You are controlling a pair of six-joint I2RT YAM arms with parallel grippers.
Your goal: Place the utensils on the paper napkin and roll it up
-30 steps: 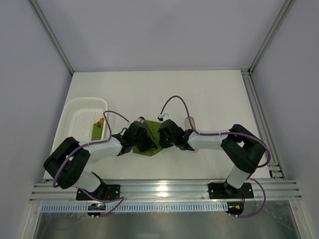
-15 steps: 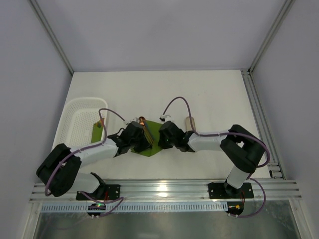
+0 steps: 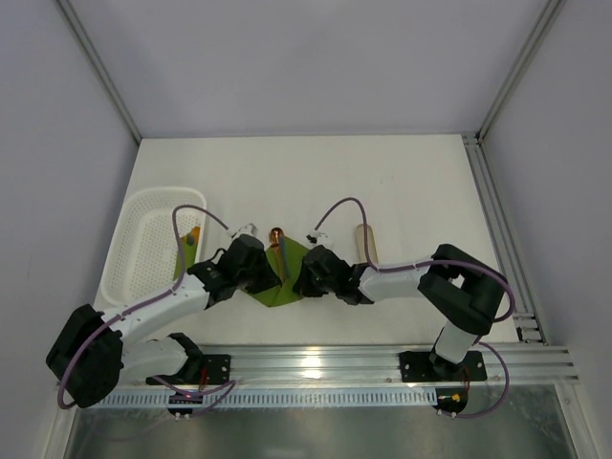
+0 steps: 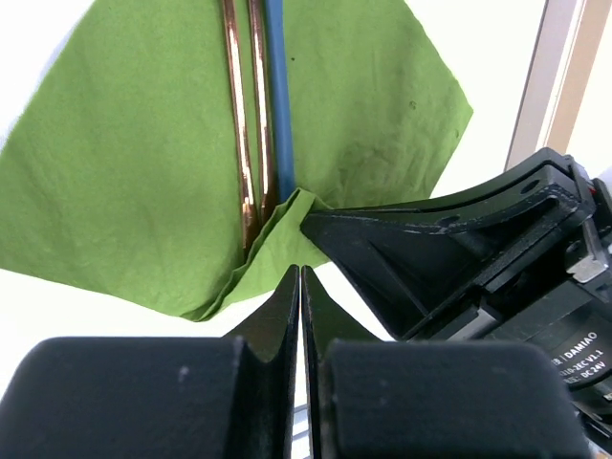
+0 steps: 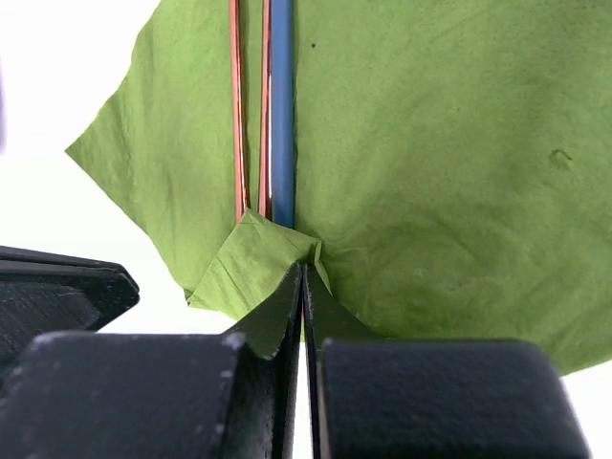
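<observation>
Both arms had been drawn back along the desk (image 3: 411, 191). A corner of the paper napkin (image 5: 430, 143) was folded over the utensils (image 4: 251, 96), and the left jaws and right jaws were pressed together beside it.

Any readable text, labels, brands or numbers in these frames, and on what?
"DAMIAO": white print on the black motor housing of the right gripper, left wrist view.
"DC 24V": line beneath, same housing; characters before it too blurred to read.
No text on the napkin, utensils or basket.
</observation>
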